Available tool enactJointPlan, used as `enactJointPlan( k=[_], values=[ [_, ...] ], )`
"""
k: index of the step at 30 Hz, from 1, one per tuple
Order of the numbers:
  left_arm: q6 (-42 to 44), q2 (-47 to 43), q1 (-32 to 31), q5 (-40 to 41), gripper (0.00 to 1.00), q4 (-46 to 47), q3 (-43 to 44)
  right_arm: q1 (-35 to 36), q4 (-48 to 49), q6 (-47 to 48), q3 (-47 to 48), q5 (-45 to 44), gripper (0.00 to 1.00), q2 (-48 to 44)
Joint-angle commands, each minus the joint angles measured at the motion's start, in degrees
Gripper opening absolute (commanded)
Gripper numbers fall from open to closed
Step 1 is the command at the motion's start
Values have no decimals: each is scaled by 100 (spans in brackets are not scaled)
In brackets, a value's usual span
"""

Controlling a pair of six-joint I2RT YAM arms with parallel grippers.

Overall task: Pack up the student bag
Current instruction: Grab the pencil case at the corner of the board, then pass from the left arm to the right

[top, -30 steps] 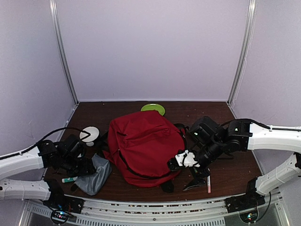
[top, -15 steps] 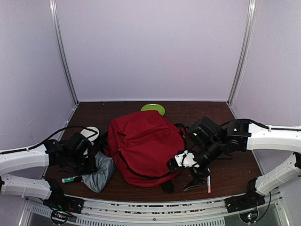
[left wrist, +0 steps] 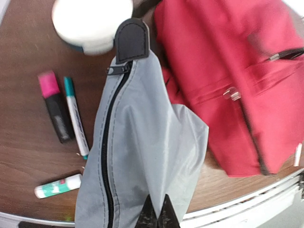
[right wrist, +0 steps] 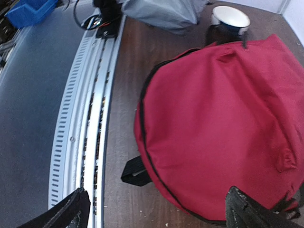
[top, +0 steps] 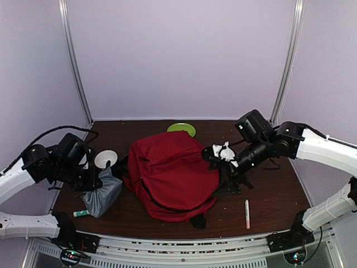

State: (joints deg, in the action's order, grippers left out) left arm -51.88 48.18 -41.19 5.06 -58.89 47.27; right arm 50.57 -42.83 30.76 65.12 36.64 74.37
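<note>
Our left gripper (left wrist: 156, 216) is clenched on a fold of the grey pouch (left wrist: 137, 142), its fingertips pinched tight together on the fabric at the pouch's near end. The pouch stretches away from the gripper with its black zipper running along its length and a black tab at the far end. We cannot tell whether that far end rests on the table (top: 279, 206).

Just left of the pouch in the left wrist view lie a teal marker (left wrist: 76, 116) and a pink highlighter (left wrist: 54, 107), side by side. A white-and-green glue stick (left wrist: 58, 186) lies nearer the table's front edge. Past the pouch's tab sits a round white container (left wrist: 90, 21).

Our right gripper (right wrist: 157, 192) is released, jaws spread wide with nothing between them. It hangs above the right side of the student bag (top: 167, 173).

The student bag lies flat in the middle of the table, between our two arms, with its zippers shut as far as we see. Its left edge sits just beside the pouch, and a black strap end pokes out from under its near rim.

To the right of the bag, near the front of the table, lies a pen (top: 247, 214). Behind the bag, at the back edge, sits a green plate (top: 181, 129).
</note>
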Motion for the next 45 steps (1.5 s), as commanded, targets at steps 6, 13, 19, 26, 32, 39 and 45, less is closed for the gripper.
enactJointPlan(
  k=[6,13,19,26,32,39,45],
  values=[
    [1289,635,-477,255,0,-208,2120,-906,498,-1143,905,59,100,-44],
    [2493,2053,-1740,219,0,728,3340,-1316,555,-1732,1214,1154,100,212],
    [3297,2930,-2165,-428,0,1881,3560,-1462,247,-1802,1403,1980,97,581],
    [3855,3633,-2460,-724,0,2185,3973,-1470,182,-1793,1317,2015,97,894],
    [4141,3628,-2554,-1008,0,2541,3924,-1458,461,-1987,1059,2457,95,1229],
    [4305,3653,-2587,-1367,0,2664,3961,-1392,262,-1842,1220,2742,86,1596],
    [4475,3692,-2587,-1164,0,2651,3945,-1369,156,-1819,1317,3539,55,1806]
  ],
)
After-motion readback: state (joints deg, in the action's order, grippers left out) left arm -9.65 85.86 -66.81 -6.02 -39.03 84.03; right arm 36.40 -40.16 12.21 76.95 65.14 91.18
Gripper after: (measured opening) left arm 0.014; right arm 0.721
